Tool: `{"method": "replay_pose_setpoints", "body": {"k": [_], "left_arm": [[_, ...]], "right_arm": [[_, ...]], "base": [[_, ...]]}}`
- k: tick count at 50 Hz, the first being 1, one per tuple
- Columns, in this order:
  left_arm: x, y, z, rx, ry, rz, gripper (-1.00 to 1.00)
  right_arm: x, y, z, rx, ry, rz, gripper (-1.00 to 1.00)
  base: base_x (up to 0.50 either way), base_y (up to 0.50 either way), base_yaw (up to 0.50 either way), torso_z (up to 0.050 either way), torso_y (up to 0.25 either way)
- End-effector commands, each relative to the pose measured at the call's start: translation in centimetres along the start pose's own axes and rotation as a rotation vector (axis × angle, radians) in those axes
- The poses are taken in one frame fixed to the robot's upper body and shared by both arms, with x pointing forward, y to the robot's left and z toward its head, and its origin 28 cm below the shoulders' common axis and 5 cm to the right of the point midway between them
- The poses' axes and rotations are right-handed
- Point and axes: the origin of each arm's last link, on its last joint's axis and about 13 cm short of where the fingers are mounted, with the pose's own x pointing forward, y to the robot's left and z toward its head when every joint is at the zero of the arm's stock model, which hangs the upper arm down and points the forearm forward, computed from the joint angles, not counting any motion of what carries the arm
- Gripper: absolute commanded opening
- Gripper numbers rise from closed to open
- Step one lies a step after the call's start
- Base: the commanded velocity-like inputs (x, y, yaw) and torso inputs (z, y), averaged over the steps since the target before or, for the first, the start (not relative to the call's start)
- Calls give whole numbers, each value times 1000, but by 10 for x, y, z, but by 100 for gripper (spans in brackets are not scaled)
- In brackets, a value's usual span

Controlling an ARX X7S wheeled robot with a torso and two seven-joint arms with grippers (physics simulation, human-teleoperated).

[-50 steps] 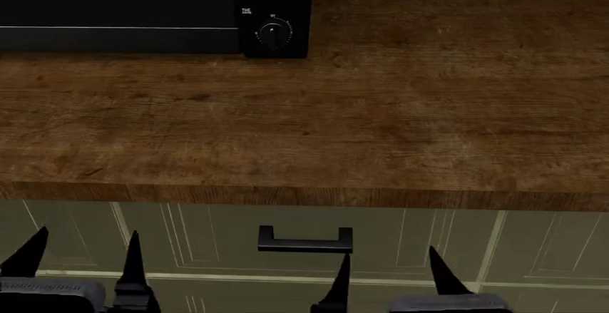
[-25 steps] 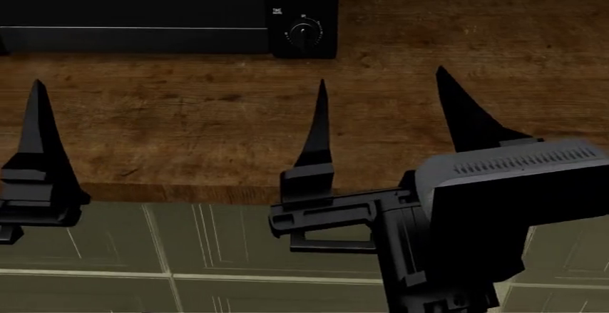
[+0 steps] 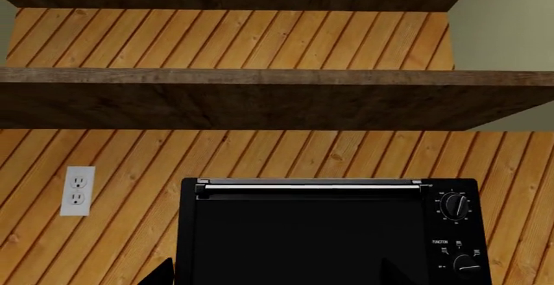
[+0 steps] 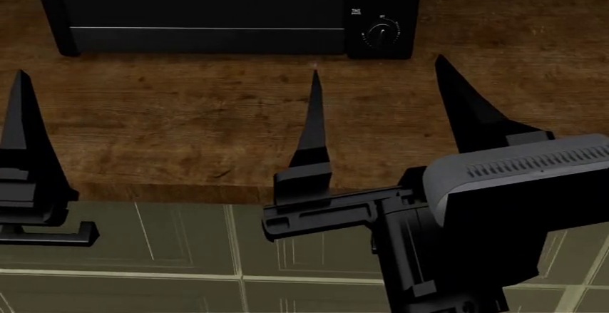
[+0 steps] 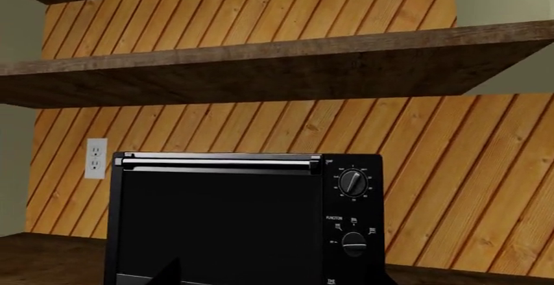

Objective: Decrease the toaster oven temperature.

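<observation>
Since half a second ago the head view has shifted: the toaster oven [image 4: 228, 12] now sits further to the right in the picture, its left edge has come into view, and another drawer handle [image 4: 59, 233] now shows at the lower left. The two grippers keep nearly the same places as before.

From left to right in the head view: the left gripper [image 4: 24, 142] shows only one dark pointed finger [image 4: 21, 124] at the picture's edge, so I cannot tell how its jaws stand. The right gripper [image 4: 386, 110] has its two fingers spread apart, with nothing between them. Its fingertips point toward the oven but stay well apart from it.

The toaster oven stands at the back of the wooden counter [image 4: 190, 124], against a wall of slanted wooden planks [image 5: 450, 168]. Its dark glass door is closed, and the knob panel is on its right side. In the right wrist view the upper knob [image 5: 352, 182] and the middle knob [image 5: 353, 243] are both visible; the head view shows only the lowest knob [image 4: 383, 33].

A wide strip of bare counter lies between the oven's front and the counter's front edge, and more bare wood is right of the oven. A wall outlet [image 3: 78, 190] is left of the oven, and a wooden shelf [image 3: 277, 93] hangs above it with open space between.
</observation>
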Motion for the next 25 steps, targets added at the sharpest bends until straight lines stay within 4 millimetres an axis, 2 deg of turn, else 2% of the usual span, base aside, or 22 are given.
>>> {"method": "replay_pose_setpoints", "body": {"k": [1, 6, 25], "left_arm": [[-1, -1, 1, -5, -5, -6, 100], [0, -1, 1, -5, -4, -4, 100], [-1, 0, 1, -5, -5, -2, 100]], "right_arm": [[-3, -2, 3, 9, -5, -14, 100], [-4, -1, 5, 16, -8, -29, 100], [-5, 1, 3, 19, -11, 6, 100]], "base": [[0, 0, 0, 0, 0], [0, 0, 0, 0, 0], [286, 0, 0, 0, 0]]}}
